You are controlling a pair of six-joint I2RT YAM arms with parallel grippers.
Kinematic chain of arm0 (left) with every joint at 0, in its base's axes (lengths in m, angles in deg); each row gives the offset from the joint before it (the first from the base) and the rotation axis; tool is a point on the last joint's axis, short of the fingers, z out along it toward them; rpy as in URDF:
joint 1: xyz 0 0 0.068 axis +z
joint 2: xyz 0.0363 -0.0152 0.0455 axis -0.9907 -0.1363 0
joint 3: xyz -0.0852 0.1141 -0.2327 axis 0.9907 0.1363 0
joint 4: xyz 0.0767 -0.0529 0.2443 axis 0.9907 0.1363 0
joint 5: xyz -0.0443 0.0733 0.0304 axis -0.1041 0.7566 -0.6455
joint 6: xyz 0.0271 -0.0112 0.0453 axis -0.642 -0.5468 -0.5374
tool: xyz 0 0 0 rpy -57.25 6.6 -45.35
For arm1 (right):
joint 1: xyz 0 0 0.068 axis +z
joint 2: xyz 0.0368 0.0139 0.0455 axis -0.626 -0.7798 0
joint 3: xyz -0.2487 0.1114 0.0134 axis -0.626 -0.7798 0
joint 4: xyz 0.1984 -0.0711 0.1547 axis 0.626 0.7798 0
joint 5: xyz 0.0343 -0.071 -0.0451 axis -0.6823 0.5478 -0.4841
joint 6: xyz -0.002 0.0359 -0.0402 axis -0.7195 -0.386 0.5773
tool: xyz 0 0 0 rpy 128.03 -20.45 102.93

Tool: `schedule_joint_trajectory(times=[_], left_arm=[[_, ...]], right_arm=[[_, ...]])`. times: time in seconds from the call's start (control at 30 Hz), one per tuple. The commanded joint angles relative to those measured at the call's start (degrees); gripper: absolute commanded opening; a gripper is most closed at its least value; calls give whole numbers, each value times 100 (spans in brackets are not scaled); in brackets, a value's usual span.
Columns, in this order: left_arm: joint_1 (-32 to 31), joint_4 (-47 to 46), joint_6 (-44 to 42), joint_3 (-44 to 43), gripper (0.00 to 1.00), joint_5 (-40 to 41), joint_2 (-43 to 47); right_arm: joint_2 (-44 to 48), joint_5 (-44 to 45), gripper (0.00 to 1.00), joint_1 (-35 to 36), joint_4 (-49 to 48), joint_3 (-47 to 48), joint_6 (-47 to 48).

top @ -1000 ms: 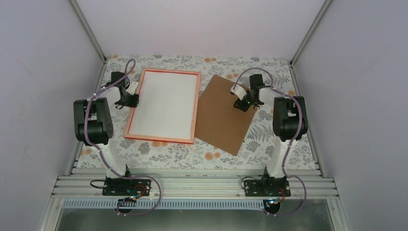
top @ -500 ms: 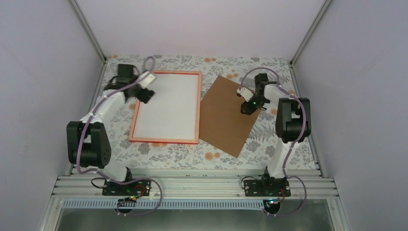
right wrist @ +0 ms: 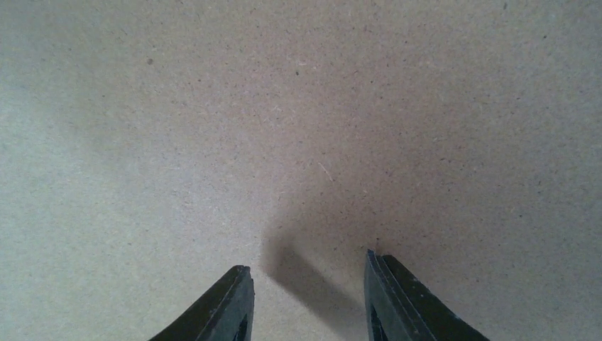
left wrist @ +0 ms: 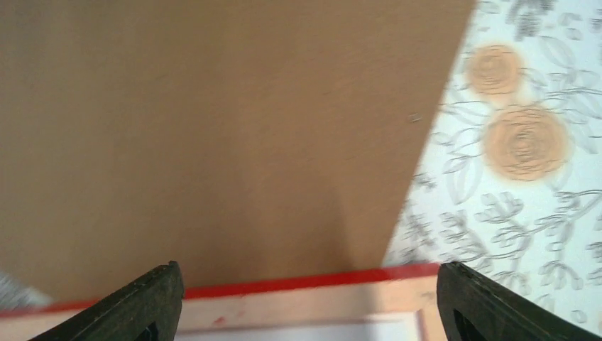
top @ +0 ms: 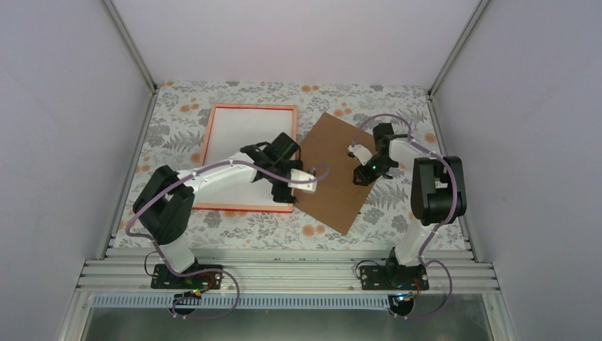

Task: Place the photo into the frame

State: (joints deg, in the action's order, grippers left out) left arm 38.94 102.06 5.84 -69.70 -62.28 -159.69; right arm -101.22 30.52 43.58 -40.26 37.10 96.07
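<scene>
The red frame (top: pixel 252 106) lies flat on the left half of the table, its paler back up. A white sheet (top: pixel 241 153) fills its opening; no printed side of the photo shows, and I cannot tell whether that sheet is the photo's back. My left gripper (top: pixel 287 177) hangs open over the frame's right edge near its near corner. In the left wrist view the wide-apart fingers of the left gripper (left wrist: pixel 309 268) straddle the frame's red rim (left wrist: pixel 305 282). My right gripper (top: pixel 360 176) hovers open just above the brown board, nothing between the tips of the right gripper (right wrist: pixel 307 261).
The brown backing board (top: pixel 330 170) lies tilted to the right of the frame, its left corner against the frame's edge; this backing board (left wrist: pixel 213 128) fills most of the left wrist view, and the board (right wrist: pixel 284 106) fills all of the right one. A floral cloth (top: pixel 248 224) covers the table.
My left arm swung from the frame's left edge across to its near right edge and its jaws opened wide. The frame turned slightly. My right gripper drifted nearer and opened a little.
</scene>
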Motion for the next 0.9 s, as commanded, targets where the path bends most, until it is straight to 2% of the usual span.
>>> schedule_joint_trajectory(times=[0.0, 0.4, 0.57, 0.77, 0.87], left_arm=[[-439, 480, -766, 0, 87, 3, -316], [-584, 319, -1076, 87, 73, 1441, -778], [-551, 476, -1326, 131, 68, 1794, -734], [-519, 887, -1412, -120, 66, 1284, -652], [-635, 719, -1410, -140, 66, 1367, -851]], right_arm=[[-31, 518, 40, 356, -90, -564, -99], [-133, 2586, 35, 376, -1492, -1984, 897], [-139, 2850, 34, 259, -1774, -2161, 1213], [-179, 2783, 33, 160, -1741, -2039, 1273], [-228, 2690, 33, 165, -1671, -1914, 1230]])
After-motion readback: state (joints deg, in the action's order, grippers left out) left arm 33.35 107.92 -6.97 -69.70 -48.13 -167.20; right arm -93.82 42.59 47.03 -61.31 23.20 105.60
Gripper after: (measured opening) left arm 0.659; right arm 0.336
